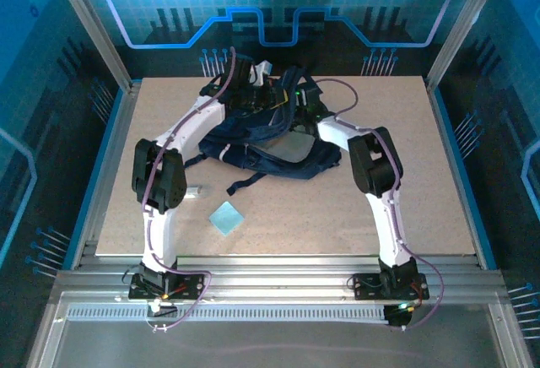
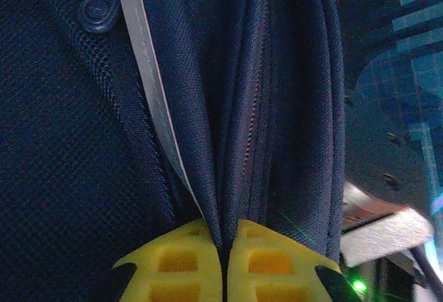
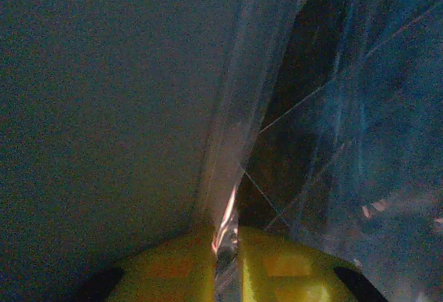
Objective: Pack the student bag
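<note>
Left jaws are clamped on a fold of the navy student bag (image 2: pixel 291 108); right jaws are part open around a thin clear film (image 3: pixel 235 129).

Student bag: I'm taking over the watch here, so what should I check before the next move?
1. Left gripper shut on a fold of the student bag: ok.
2. Right gripper closed on a translucent sheet: not ok, still part open; what the sheet is, cannot tell.
3. Whether the student bag is open enough to load: cannot tell.
4. Light blue square packed: not ok, it lies on the table.
5. Small white item packed: not ok, also on the table.
</note>
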